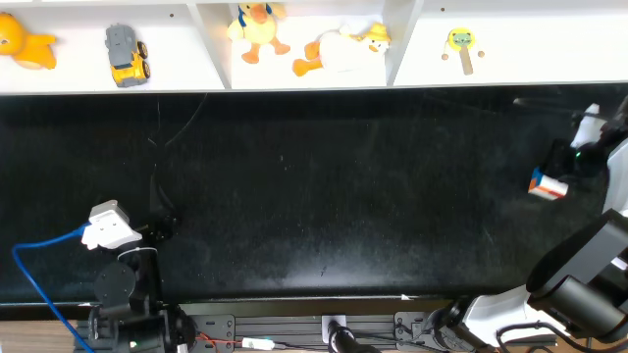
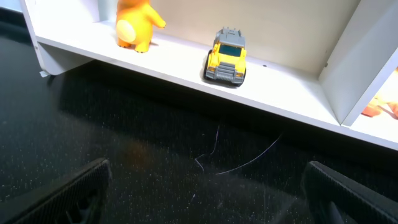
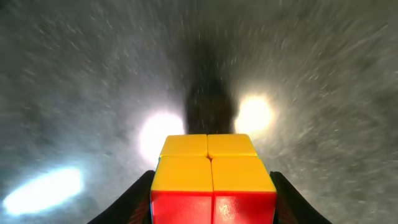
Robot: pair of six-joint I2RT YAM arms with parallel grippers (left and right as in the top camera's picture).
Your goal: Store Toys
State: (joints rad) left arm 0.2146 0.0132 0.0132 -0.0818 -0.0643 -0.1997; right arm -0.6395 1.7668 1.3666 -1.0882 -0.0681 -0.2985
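My right gripper (image 1: 561,173) is at the far right of the black table, shut on a small puzzle cube (image 1: 548,184). In the right wrist view the cube (image 3: 211,177) shows yellow and red faces between the fingers (image 3: 134,199), close above the mat. My left gripper (image 1: 157,228) is raised above the table's left front. Its fingers (image 2: 68,193) stand wide open with nothing between them, facing the shelf. On the white shelf (image 1: 314,80) sit an orange duck (image 1: 25,44), a yellow truck (image 1: 128,54), a yellow plush duck (image 1: 257,27), a white plush (image 1: 343,47) and a small green toy (image 1: 461,47).
White dividers (image 1: 211,39) split the shelf into three compartments along the table's far edge. A blue cable (image 1: 44,245) runs from the left arm's wrist. The truck (image 2: 227,56) and orange duck (image 2: 137,22) stand in the left compartment ahead of the left gripper.
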